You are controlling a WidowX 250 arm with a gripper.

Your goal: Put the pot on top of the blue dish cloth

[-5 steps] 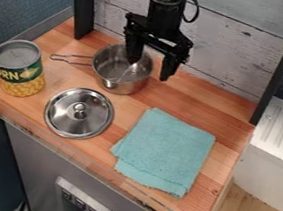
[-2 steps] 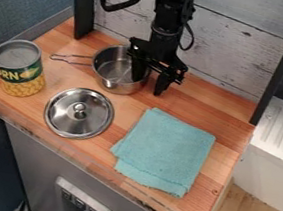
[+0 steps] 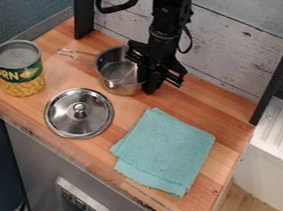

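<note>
Striped wooden counter [image 3: 230, 142], round shiny metal pot [image 3: 120, 71], nubbly blue cloth [image 3: 165, 152]

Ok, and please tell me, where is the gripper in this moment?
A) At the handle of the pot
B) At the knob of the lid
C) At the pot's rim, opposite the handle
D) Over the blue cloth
C: the gripper is at the pot, on the rim's side away from the handle.

Claw [image 3: 145, 86] closed on pot [image 3: 120, 88], pot shifted slightly right in view
</note>
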